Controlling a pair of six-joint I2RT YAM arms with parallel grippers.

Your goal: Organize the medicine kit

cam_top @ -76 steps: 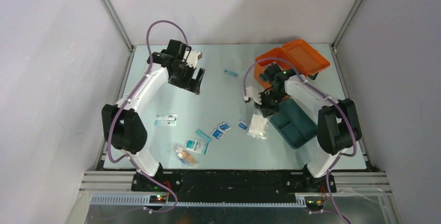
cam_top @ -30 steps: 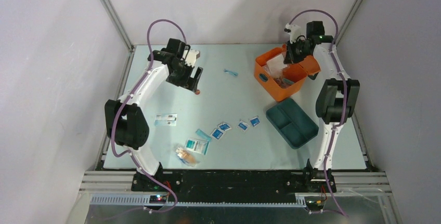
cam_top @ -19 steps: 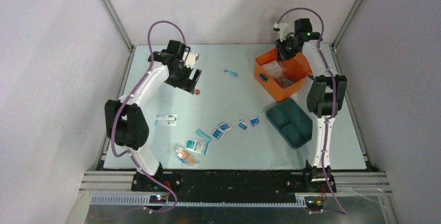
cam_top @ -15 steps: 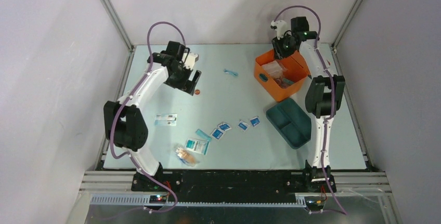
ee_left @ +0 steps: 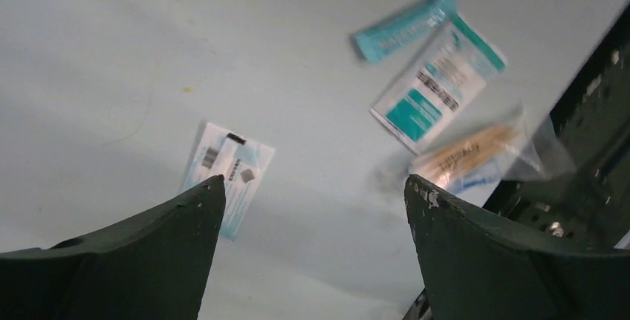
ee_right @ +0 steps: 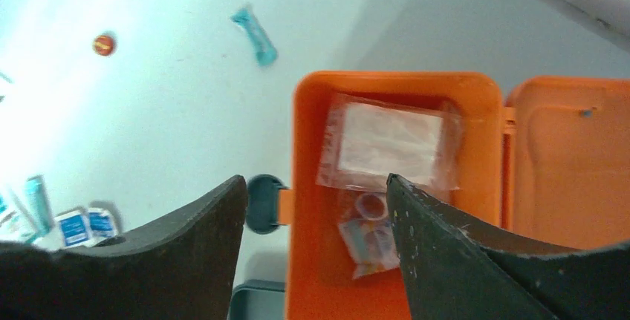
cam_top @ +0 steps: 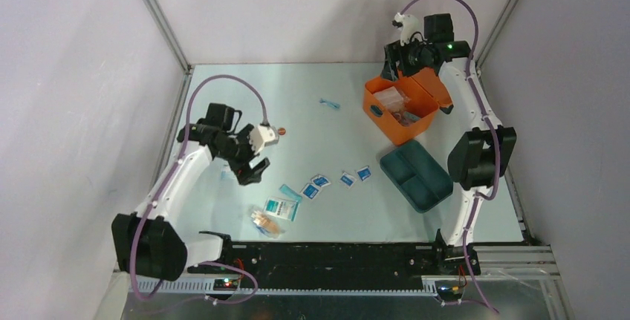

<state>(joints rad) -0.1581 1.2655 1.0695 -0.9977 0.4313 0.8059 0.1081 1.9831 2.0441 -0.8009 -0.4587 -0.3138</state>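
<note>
Bright glare on table [ee_right: 44,112]; left wrist view blurred.

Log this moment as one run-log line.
left claw: open, above white sachet | right claw: open, over medicine kit | kit lid: open, clear packet inside | teal tray: on table beside kit

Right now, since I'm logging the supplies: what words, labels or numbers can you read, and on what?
No text is legible.
White packet: barcode-like marks, print blurred.
Teal-and-white packet: print blurred.
Blue sachets: too small to read.
Orange case: dark oval mark, no lettering seen.
</note>
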